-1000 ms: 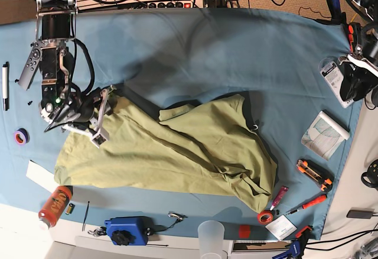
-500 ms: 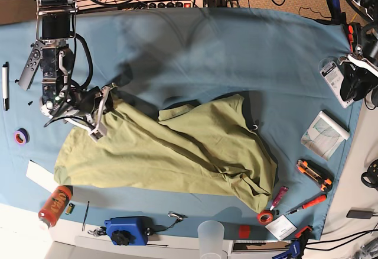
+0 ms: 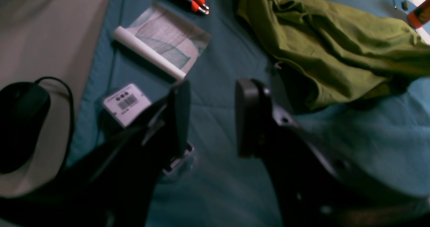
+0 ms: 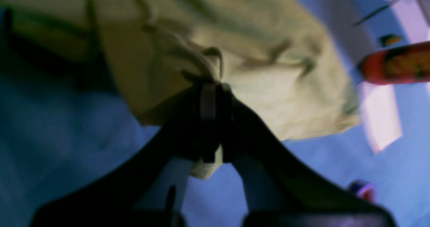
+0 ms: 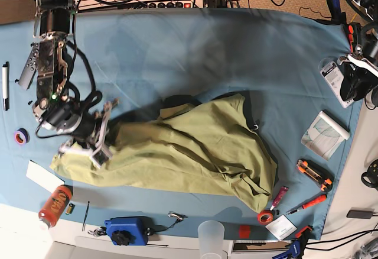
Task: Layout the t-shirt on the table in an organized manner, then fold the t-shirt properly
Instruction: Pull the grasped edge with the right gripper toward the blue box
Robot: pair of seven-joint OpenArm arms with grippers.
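Observation:
The olive-green t-shirt [image 5: 189, 152] lies crumpled across the front middle of the light-blue table [image 5: 207, 52]. My right gripper [image 5: 97, 148] is at the shirt's left end, shut on a bunched fold of its edge. The right wrist view shows the dark fingers [image 4: 228, 126] pinching that cloth, with my right gripper [image 4: 211, 96] closed and the t-shirt [image 4: 255, 52] spreading beyond it. My left gripper [image 3: 211, 116] hangs open over bare table cloth, holding nothing, with the t-shirt [image 3: 336, 42] lying apart at the upper right. The left arm [image 5: 357, 73] sits at the table's right edge.
A red can [image 5: 54, 204], a blue device [image 5: 125, 229] and a plastic cup [image 5: 211, 235] line the front edge. Purple tape [image 5: 22, 135] and a marker [image 5: 5, 84] lie left. A rolled paper [image 5: 323, 133], a cutter [image 5: 314, 174] and orange tape [image 5: 265, 216] lie right.
My right gripper has shut on the shirt's upper-left edge and lifted it. That end of the shirt now is more bunched. The left arm has stayed put.

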